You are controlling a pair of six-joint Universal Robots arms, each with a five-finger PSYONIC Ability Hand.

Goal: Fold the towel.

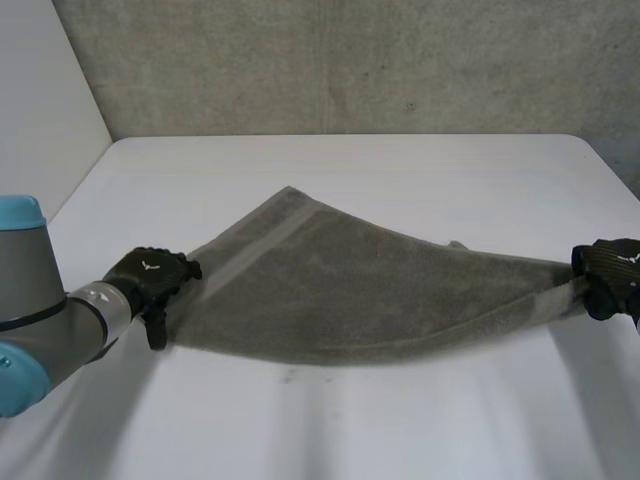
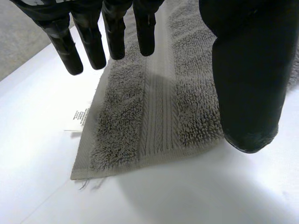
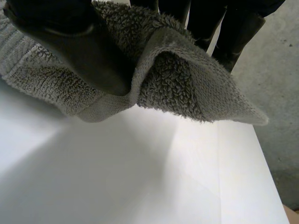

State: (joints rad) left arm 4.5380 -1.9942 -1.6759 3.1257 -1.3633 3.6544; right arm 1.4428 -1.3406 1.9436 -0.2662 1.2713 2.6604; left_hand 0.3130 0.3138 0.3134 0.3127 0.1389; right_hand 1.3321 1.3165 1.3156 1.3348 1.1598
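White table (image 1: pixel 400 430); grey towel (image 1: pixel 340 290) partly on it.

Grey towel (image 2: pixel 154 116) corner on table (image 2: pixel 196 196), left hand (image 2: pixel 247 70) above, fingers (image 2: pixel 66 49) straight, label (image 2: pixel 77 119) at edge

You are looking at a taupe-grey towel (image 1: pixel 350 290) that is showing a smooth ribbed band (image 2: pixel 159 107) across its looped pile and a white label (image 2: pixel 77 119) with dark print, while the white counter (image 1: pixel 400 430) is setting off the black left hand (image 1: pixel 150 278) and black right hand (image 1: pixel 612 268).

Label (image 2: pixel 78 119) print on the towel (image 2: pixel 154 107) is unreadable.
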